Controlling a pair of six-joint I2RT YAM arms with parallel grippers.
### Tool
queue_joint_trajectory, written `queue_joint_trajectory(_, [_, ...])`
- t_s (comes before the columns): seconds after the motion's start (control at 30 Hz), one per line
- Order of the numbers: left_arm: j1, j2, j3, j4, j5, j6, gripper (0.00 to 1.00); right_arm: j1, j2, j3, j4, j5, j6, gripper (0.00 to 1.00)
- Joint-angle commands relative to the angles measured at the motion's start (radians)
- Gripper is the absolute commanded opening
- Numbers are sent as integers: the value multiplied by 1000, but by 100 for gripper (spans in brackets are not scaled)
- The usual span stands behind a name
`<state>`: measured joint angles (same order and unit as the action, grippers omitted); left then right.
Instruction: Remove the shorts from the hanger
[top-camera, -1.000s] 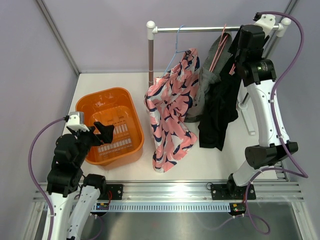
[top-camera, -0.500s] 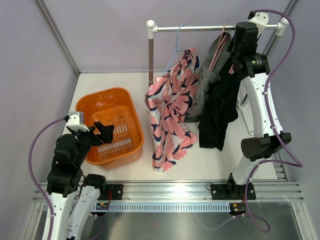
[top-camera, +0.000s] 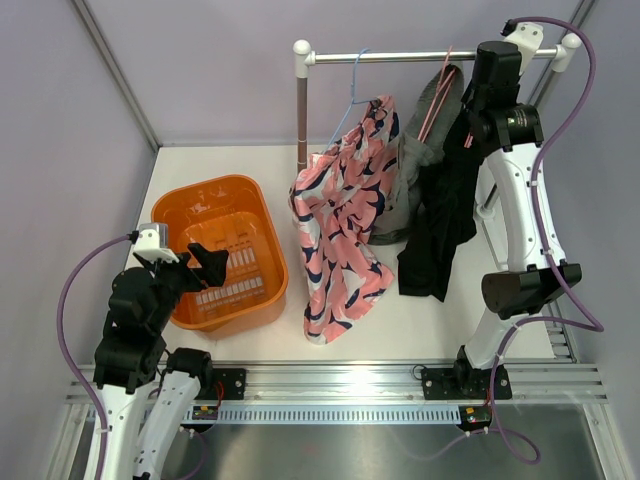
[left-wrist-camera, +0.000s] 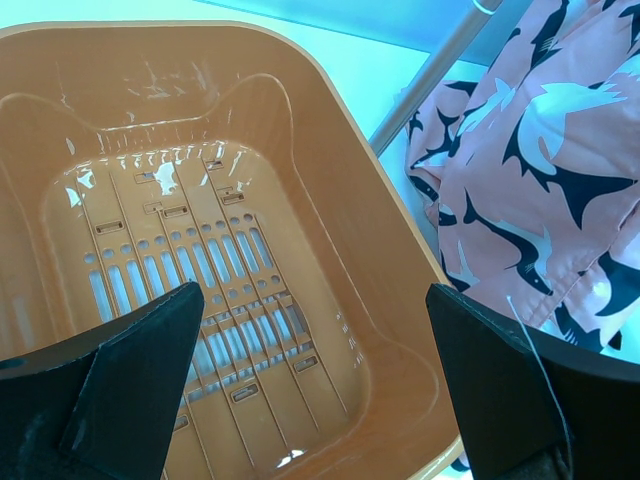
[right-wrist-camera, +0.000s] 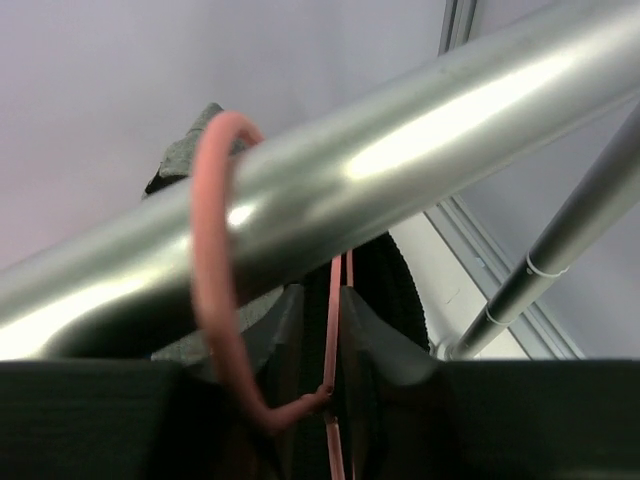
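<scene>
Two pink wire hangers hook over the metal rail (top-camera: 420, 57), one carrying black shorts (top-camera: 440, 225) and the other a grey garment (top-camera: 405, 180). My right gripper (top-camera: 468, 112) is up under the rail, shut on one pink hanger's neck (right-wrist-camera: 334, 330) just below its hook (right-wrist-camera: 212, 270), with black cloth behind it. Pink patterned shorts (top-camera: 345, 225) hang from a blue hanger (top-camera: 355, 85) to the left. My left gripper (top-camera: 200, 262) is open and empty above the orange basket (top-camera: 215, 185).
The rack's brown post (top-camera: 302, 110) stands behind the pink patterned shorts, which also show in the left wrist view (left-wrist-camera: 540, 150). The orange basket (left-wrist-camera: 300, 55) is empty. A slanted rack leg (right-wrist-camera: 540, 270) is right of my right gripper.
My right arm has shifted slightly and closed in on one pink hanger's neck. The black shorts have hardly moved. The left arm has not moved.
</scene>
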<state>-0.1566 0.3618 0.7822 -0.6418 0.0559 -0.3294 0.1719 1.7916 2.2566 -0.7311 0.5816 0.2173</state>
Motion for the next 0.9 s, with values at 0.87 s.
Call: queue_joint_trajectory(0.87, [-4,12,-6,33,1,9,99,-18,-170,66,-27,-149,-7,0])
